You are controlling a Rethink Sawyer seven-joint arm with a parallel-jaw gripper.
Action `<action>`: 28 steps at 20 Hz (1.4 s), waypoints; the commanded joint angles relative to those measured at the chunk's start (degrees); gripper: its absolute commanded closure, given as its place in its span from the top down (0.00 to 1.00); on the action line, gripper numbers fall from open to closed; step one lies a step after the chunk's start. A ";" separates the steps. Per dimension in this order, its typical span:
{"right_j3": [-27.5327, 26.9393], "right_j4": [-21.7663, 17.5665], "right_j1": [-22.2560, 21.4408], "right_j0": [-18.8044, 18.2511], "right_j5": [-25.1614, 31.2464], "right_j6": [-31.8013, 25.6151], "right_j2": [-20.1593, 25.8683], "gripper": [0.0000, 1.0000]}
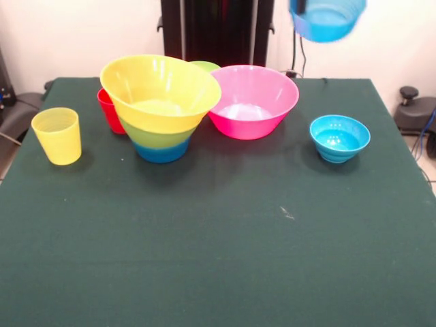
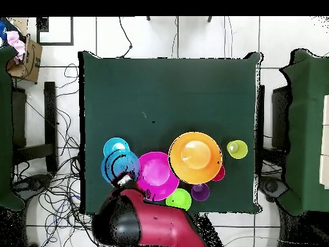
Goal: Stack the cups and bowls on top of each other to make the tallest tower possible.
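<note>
The claw itself is hard to make out; in the front view only a blue bowl hangs in the air at the top edge, tilted, well above the table, and a dark finger shows at its left rim; from overhead the red and black arm reaches in over the table's edge and ends at the rim of that raised bowl, where the claw is a small dark shape. It is pinching the rim.

Just beside the raised bowl, seen from overhead, a second blue bowl sits on the cloth; in the front view it stands upright and alone on the right.

Next comes the pink bowl, upright and empty, close beside the tower; the tower is three nested bowls (blue at the bottom, green in the middle, the wide orange-yellow one on top), and the top bowl sits tilted.

A red cup stands right behind the tower's left side, partly hidden; a green bowl peeps over the tower's far rim; a purple cup shows only from overhead, between the green bowl and the red cup.

The yellow cup stands upright by itself at the left of the table, apart from the tower.
</note>
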 commanded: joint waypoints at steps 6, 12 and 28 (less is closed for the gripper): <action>2.51 -2.69 -8.64 -19.54 12.90 -34.46 13.85 0.00; -2.14 -14.21 1.92 -24.65 4.66 -32.70 15.19 0.00; -13.35 -35.33 18.54 -29.76 -4.82 -27.26 15.23 0.00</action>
